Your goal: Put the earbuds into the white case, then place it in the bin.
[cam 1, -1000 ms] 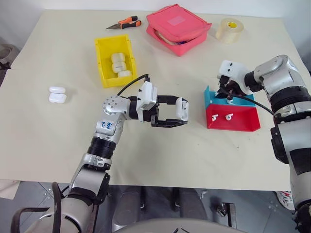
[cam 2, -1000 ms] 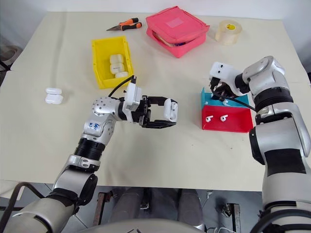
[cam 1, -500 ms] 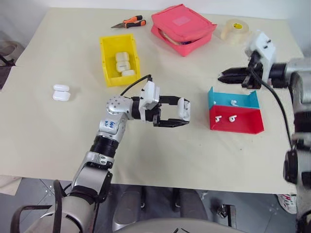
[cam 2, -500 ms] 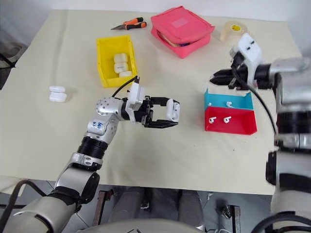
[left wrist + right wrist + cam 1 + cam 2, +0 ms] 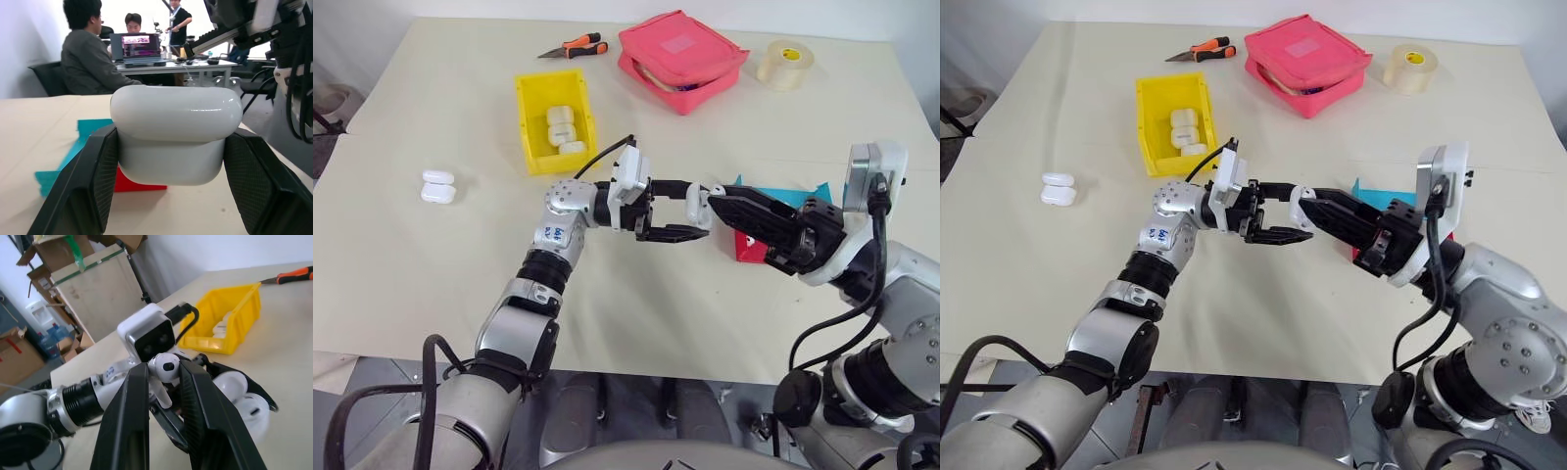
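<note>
Cases number five across the cream table [image 5: 431,284]: one loose white case lies well left of the bin [image 5: 555,120], three more sit inside that yellow bin, and one white case [image 5: 175,138], lid raised, is clamped between the left gripper [image 5: 680,213] fingers in front of the bin, above the table. Just right of it, the right gripper [image 5: 165,384] pinches one earbud [image 5: 164,368] at its tips, nearly touching the held case. Behind the right gripper sits one red-and-blue tray [image 5: 781,189], its contents mostly hidden. Right of the bin, along the table's far edge, lie one orange-handled cutter [image 5: 570,46], one pink zip pouch [image 5: 682,56] and one tape roll [image 5: 788,64].
</note>
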Tool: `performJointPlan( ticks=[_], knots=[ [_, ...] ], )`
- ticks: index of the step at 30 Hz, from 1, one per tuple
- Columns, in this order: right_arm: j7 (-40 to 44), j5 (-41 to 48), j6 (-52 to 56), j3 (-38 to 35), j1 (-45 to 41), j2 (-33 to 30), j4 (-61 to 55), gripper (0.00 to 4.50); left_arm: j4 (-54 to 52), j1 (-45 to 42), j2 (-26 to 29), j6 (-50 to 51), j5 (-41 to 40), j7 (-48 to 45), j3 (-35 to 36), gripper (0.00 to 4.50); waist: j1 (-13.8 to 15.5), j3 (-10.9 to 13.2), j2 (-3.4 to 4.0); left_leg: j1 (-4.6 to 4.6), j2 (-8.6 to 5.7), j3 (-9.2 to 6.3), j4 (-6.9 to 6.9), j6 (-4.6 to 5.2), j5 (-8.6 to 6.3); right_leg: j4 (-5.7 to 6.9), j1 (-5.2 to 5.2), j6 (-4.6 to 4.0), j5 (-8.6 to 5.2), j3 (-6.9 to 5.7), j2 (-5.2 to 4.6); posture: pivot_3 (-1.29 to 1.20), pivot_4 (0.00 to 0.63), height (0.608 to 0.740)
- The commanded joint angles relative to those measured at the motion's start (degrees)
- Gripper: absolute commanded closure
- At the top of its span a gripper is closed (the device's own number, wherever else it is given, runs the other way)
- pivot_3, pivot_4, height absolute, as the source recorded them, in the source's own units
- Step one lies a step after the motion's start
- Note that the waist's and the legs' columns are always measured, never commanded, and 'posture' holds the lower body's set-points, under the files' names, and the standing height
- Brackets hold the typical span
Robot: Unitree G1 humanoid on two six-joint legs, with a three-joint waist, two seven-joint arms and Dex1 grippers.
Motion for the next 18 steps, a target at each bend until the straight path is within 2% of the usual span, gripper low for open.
performJointPlan(
  ticks=[1, 7, 18],
  knots=[
    [-3.40, 2.77, -3.10, -0.11, 1.96, -0.13, -1.90, 3.99, -0.80, -1.79, -0.66, -0.61, -1.28, -1.54, 0.80, 1.69, 0.01, 0.00, 0.00, 0.00, -0.01, 0.01, 0.00, 0.01, 0.00, 0.00, 0.00, 0.00, 0.00, 0.01, -0.01, 0.00, 0.150, 0.740],
    [-5.25, 2.52, -14.68, 4.58, 7.43, -4.46, 1.80, 3.99, -5.26, -0.31, -1.12, 1.89, -2.23, -3.66, 0.32, 1.69, -0.09, 0.00, 0.00, 0.03, -0.04, 0.10, -0.05, 0.02, 0.00, -0.01, -0.02, 0.00, 0.00, 0.05, 0.01, 0.00, 0.150, 0.740],
    [-8.44, 5.58, -27.19, 13.58, 15.13, -7.97, 4.47, 3.99, -10.51, 1.97, -0.68, 5.46, -2.16, -2.35, -0.01, 1.69, -0.05, 0.00, 0.00, 0.08, 0.03, 0.11, -0.09, 0.02, 0.01, -0.02, -0.01, 0.00, 0.00, 0.09, 0.03, 0.00, 0.150, 0.740]
  ],
)
